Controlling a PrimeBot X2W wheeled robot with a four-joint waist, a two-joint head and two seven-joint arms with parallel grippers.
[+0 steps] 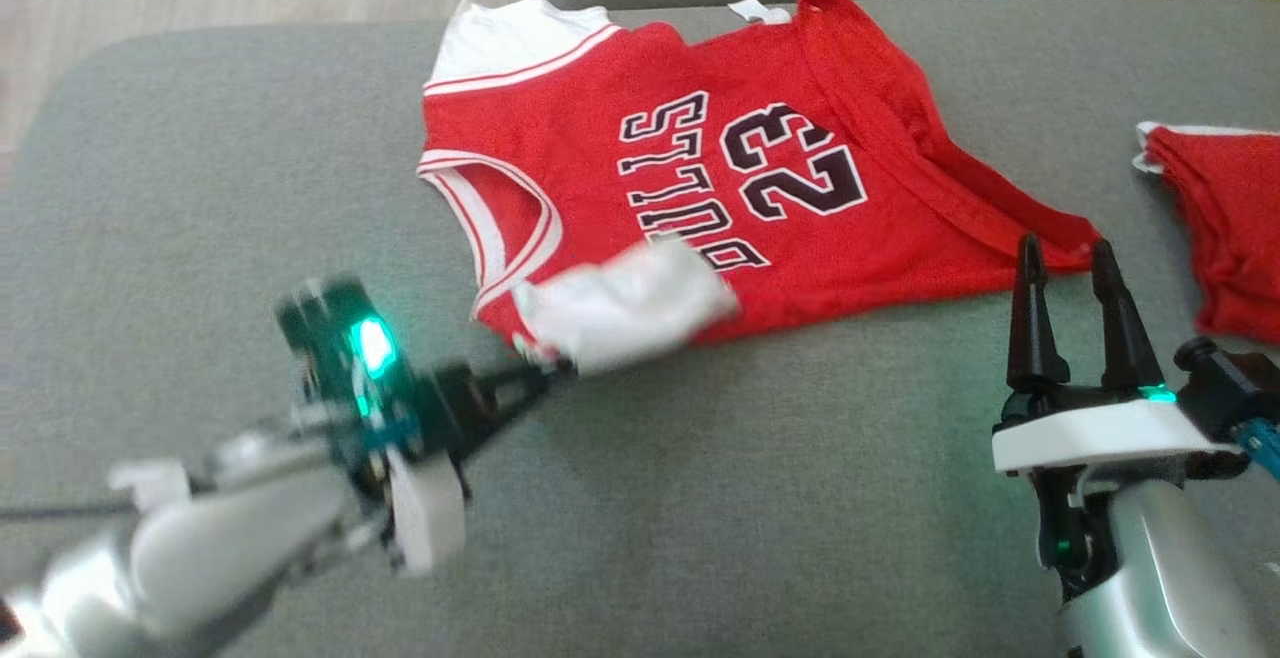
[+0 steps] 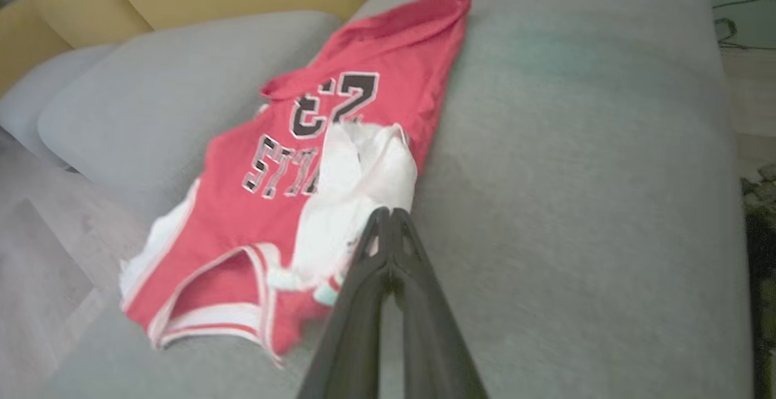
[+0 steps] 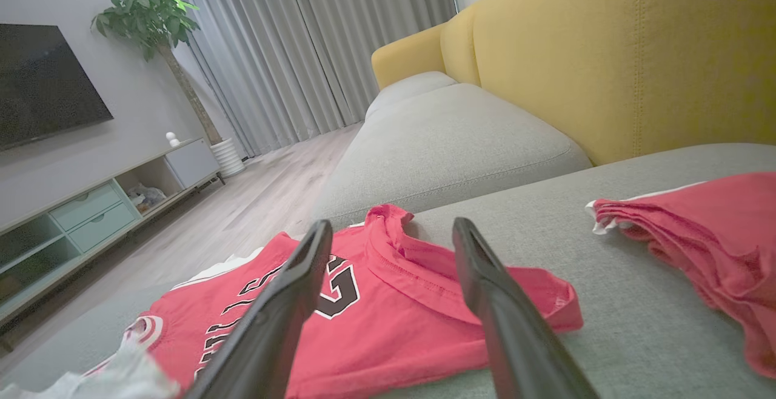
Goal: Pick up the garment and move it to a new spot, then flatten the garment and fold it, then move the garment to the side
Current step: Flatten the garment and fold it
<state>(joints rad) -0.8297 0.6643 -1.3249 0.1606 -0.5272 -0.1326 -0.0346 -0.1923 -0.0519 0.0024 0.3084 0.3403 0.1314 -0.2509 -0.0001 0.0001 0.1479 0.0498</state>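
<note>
Red jersey with "BULLS 23" lies spread on the grey sofa cushion, print up, armholes toward the robot's left, hem toward its right. Far side of the jersey is folded over in a long red band. We see a white flap of the same jersey turned over at its near edge, covering part of the first letter of the print.

Left arm: pale forearm comes in from the lower left of the head view, blurred, angled up and to the right, low over the cushion. Left pincer points at the jersey's near edge. Fingers pressed together, pinching the white flap at its near corner; the left wrist view shows the two fingers meeting at the tips with white cloth bunched right there.

Right arm: rises from the lower right, wrist about level, fingers pointing up the head view. Right pincer is spread wide with nothing between the fingers. Tips sit just beside the jersey's near hem corner; we cannot tell if they touch it.

Second red garment lies bunched on the cushion right of the right pincer, apart from the jersey. Yellow backrest behind it.
</note>
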